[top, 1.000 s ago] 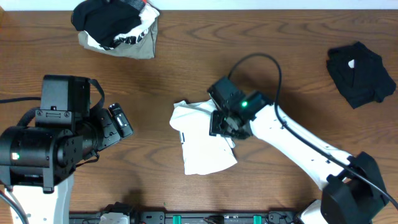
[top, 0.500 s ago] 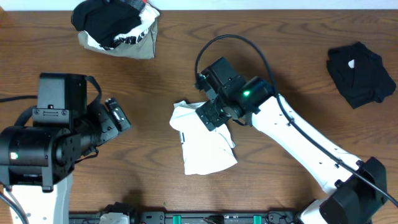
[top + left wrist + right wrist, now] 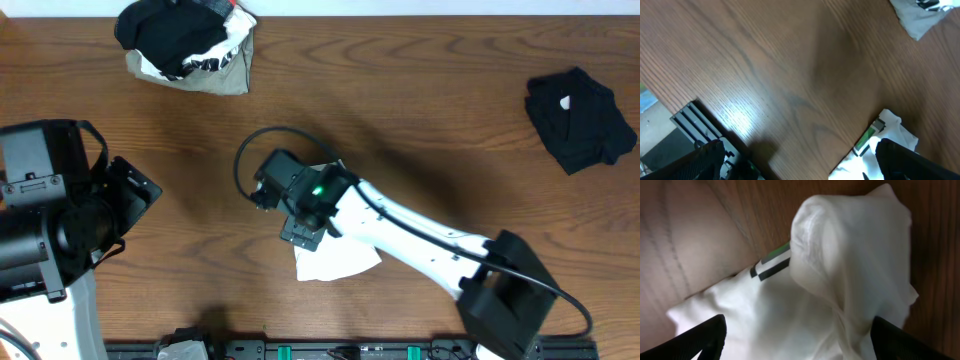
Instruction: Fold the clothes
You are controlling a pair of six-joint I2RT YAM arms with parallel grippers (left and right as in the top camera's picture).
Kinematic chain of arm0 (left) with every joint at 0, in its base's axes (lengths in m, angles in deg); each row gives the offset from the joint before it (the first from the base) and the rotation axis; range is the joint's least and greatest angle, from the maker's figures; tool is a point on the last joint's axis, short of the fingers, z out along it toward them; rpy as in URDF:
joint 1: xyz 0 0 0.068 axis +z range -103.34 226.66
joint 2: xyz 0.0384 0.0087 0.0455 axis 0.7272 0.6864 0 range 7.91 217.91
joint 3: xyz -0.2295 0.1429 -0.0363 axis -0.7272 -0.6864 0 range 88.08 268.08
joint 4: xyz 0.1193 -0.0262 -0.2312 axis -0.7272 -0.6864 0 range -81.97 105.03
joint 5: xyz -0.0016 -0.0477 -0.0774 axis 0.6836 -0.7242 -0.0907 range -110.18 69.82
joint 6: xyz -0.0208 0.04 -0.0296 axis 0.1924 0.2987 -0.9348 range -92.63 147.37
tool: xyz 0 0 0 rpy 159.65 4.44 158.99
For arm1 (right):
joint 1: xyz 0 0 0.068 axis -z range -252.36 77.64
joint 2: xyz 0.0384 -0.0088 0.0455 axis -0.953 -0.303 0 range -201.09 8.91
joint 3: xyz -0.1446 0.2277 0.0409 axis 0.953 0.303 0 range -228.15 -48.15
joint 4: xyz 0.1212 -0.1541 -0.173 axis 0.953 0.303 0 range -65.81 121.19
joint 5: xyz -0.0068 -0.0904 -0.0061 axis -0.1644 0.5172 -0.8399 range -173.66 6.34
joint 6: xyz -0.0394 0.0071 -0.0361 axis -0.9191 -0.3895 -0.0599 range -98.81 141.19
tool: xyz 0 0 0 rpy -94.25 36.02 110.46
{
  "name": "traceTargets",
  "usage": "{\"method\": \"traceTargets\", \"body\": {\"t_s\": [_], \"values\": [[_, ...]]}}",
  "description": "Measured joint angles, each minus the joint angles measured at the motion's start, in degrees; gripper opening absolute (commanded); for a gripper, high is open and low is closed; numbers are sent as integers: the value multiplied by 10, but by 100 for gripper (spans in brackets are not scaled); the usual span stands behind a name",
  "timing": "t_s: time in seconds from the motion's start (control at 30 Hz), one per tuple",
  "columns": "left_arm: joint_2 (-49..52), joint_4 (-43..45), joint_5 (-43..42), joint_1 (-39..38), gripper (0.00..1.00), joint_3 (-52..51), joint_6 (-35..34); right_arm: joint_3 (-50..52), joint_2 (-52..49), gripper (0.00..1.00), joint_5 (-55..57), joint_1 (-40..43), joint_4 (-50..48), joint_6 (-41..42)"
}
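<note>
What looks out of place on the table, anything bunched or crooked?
The white T-shirt in the middle is not flat: in the right wrist view a hump of cloth bunches up beside its striped mark. The mixed heap at the far left is unfolded. Nothing looks spilled or torn.

1. Your brown wooden table (image 3: 450, 120) shows clear grain and a soft sheen.
2. You're looking at a white cloth T-shirt (image 3: 840, 255): matt, soft, creased.
3. Your black cloth garment (image 3: 580, 118) reads matt.
4. Your white plastic arm casing (image 3: 420, 232) looks smooth, slightly glossy.
</note>
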Motion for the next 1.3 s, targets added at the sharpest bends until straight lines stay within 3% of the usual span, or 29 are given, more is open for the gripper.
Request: {"method": "traceTargets", "body": {"t_s": [0.43,1.0,1.3], "values": [[0,0,1,4,98,0,-2,0,-58,93,104,-14,-52,-6],[0,0,1,4,98,-5,1,0,-71,79,171,21,-110,14],[5,3,1,4,98,-24,1,0,-71,78,174,59,-118,31]]}}
